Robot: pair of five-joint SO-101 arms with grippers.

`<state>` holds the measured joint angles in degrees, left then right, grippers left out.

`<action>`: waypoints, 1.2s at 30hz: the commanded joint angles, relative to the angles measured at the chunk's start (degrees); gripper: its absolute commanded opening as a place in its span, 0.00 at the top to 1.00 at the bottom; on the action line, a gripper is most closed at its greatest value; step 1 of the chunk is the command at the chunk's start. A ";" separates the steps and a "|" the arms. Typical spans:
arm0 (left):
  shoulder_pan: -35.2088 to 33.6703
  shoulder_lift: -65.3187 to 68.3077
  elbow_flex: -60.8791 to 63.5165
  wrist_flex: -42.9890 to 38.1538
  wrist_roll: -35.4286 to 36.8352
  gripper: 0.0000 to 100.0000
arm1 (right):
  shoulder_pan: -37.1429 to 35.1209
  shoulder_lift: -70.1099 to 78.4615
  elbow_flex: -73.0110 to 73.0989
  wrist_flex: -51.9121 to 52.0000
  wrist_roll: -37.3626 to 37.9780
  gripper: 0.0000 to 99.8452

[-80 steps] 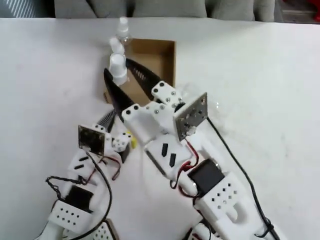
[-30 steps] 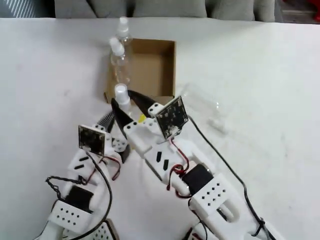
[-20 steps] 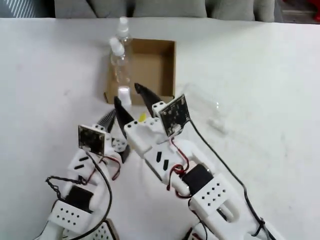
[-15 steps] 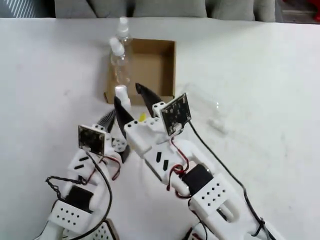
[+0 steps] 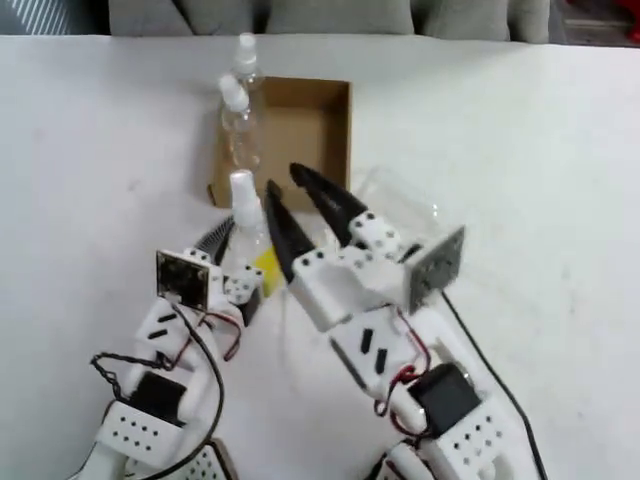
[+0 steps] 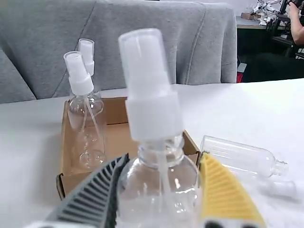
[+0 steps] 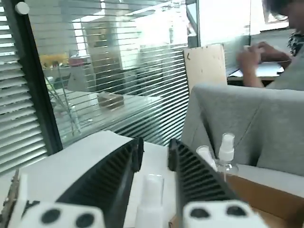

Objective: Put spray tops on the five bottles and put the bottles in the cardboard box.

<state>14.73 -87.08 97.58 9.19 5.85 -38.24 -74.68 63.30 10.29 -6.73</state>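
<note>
desk (image 5: 520, 120): white; box (image 5: 300, 140) sits toward its far edge.
box: brown cardboard, open top.
right gripper (image 5: 282, 178): black fingers spread, beside the held bottle's (image 5: 243, 200) top.
left gripper (image 6: 164, 164): I see grey and yellow fingers pinching the held bottle.
held bottle: clear, upright, white spray top on, between box and desk's near edge.
lying bottle (image 6: 240, 153): clear, bare neck, between box and desk's right edge.
</note>
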 commanded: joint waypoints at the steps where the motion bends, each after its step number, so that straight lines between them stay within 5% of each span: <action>1: 0.13 -1.10 -0.26 -0.18 -0.79 0.98 | 3.74 0.66 -2.02 0.66 -0.70 0.96; 18: 0.13 -1.10 -0.26 -0.09 -0.79 0.98 | 6.46 41.45 -22.07 0.66 -0.79 0.98; 36: 0.13 -1.10 -0.26 -0.18 -0.79 0.98 | 1.54 43.38 -23.03 5.67 -0.79 0.98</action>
<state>14.73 -86.99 97.58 9.19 5.67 -36.04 -31.08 43.16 15.38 -7.16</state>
